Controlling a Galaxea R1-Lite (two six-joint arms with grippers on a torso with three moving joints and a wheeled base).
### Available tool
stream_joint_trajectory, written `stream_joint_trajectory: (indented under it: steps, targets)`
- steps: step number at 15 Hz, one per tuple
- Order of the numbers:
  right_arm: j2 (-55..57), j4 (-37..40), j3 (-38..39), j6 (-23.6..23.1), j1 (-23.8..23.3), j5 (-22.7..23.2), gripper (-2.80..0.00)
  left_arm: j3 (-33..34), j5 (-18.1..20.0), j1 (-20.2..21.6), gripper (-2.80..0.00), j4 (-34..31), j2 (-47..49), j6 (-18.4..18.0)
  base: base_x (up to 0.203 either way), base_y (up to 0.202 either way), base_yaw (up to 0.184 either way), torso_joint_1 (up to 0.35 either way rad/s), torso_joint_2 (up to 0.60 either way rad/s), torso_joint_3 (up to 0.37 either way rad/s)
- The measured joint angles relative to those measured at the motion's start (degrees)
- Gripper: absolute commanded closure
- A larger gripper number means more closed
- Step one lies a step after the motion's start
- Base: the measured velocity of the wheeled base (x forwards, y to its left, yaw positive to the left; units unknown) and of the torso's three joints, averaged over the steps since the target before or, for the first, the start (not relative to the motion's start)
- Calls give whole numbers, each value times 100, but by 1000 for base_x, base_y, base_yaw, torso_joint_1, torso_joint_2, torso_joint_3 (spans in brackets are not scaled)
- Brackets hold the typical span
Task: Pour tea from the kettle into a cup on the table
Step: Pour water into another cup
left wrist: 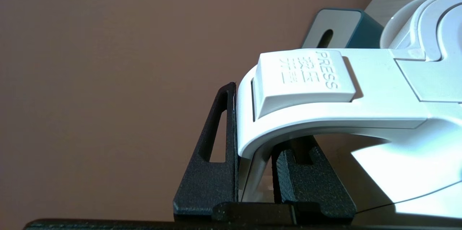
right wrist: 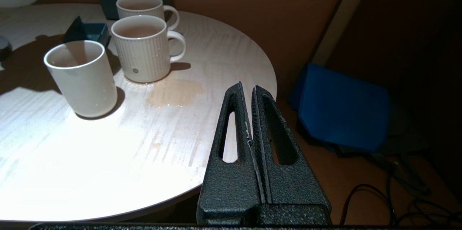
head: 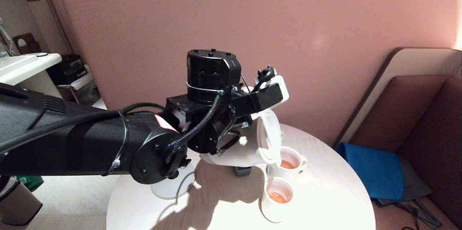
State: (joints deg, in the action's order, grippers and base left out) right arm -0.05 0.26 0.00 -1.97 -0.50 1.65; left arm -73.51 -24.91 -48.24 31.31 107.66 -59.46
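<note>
Left wrist view | left end effector (left wrist: 254, 172) pinching kettle (left wrist: 361, 96) handle | right end effector (right wrist: 251, 114) pressed together

Three cups (right wrist: 142, 47), one kettle (head: 249, 143)

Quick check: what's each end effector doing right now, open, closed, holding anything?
Left end effector: closed on the kettle handle.
Right end effector: closed, holding nothing.
</note>
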Motion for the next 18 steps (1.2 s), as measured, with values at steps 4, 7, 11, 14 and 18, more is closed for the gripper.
stream_joint_trajectory:
  steps: [4, 7, 11, 14, 18]
  targets:
    - [0, -1, 0, 0, 4, -2, 0, 22, 2, -49, 0, -2, 0, 1, 0, 0, 0, 0, 0, 0]
    - [0, -1, 0, 0, -2, -2, 0, 28, 0, -52, 0, -9, 0, -15, 0, 0, 0, 0, 0, 0]
    - [0, -1, 0, 0, -1, -2, 0, 33, 2, -62, 0, -5, 15, -128, 0, 0, 0, 0, 0, 0]
    - [0, -4, 0, 0, 1, -2, 0, 92, 0, -97, 0, -5, 39, -135, 0, 0, 0, 0, 0, 0]
    - [0, -1, 0, 1, -1, -2, 0, 163, -6, -112, 0, 11, 63, -131, 0, 0, 0, 0, 0, 0]
